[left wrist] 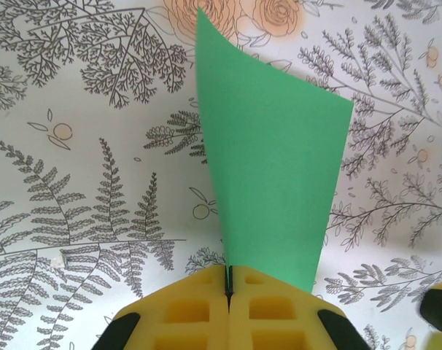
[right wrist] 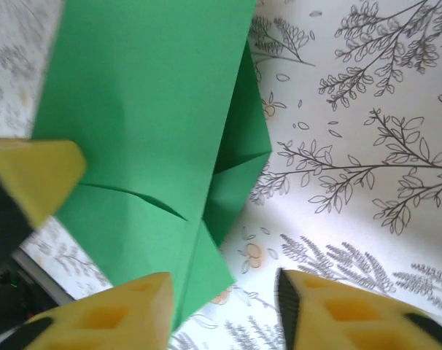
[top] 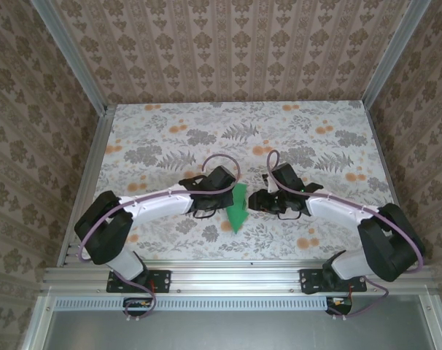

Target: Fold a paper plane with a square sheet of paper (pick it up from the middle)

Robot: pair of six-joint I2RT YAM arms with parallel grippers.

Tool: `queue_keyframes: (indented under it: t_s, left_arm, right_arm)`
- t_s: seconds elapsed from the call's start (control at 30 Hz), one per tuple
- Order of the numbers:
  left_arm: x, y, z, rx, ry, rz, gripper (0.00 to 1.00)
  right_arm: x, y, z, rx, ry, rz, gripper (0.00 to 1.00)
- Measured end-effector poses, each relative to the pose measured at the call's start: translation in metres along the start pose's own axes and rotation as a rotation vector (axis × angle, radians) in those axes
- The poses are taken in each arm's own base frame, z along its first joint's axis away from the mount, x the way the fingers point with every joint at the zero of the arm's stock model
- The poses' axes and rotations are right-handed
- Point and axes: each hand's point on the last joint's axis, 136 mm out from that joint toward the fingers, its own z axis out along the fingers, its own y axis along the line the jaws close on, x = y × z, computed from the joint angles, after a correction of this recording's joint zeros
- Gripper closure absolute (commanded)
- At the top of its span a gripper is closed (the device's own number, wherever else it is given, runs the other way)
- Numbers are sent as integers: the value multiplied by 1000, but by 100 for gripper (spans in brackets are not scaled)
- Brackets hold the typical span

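Fern-and-flower patterned tabletop [top: 155, 138], damask wallpaper walls [top: 228, 44], aluminium frame rails [top: 228, 281]

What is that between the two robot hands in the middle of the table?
The folded green paper, pinched by the left gripper and beside the open right gripper; the top view shows it.

Paper plane [right wrist: 148, 109] cut off by top edge in right wrist view, its side pinched between left gripper [left wrist: 229, 281] pads, creases too small to read overhead
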Motion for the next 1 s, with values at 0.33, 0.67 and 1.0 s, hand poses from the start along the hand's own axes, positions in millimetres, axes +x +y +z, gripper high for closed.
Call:
queue_keyframes:
  t_s: [0.33, 0.67, 1.0]
  left_arm:
    - [6, 3, 4, -30, 8, 17, 100]
    - [8, 1, 4, -27, 10, 21, 97]
    - [12, -9, 4, 31, 51, 48, 58]
  right_arm:
    - [11, 22, 38, -114, 63, 52, 88]
    - [23, 2, 67, -58, 126, 90, 90]
    - [23, -3, 70, -76, 143, 10, 92]
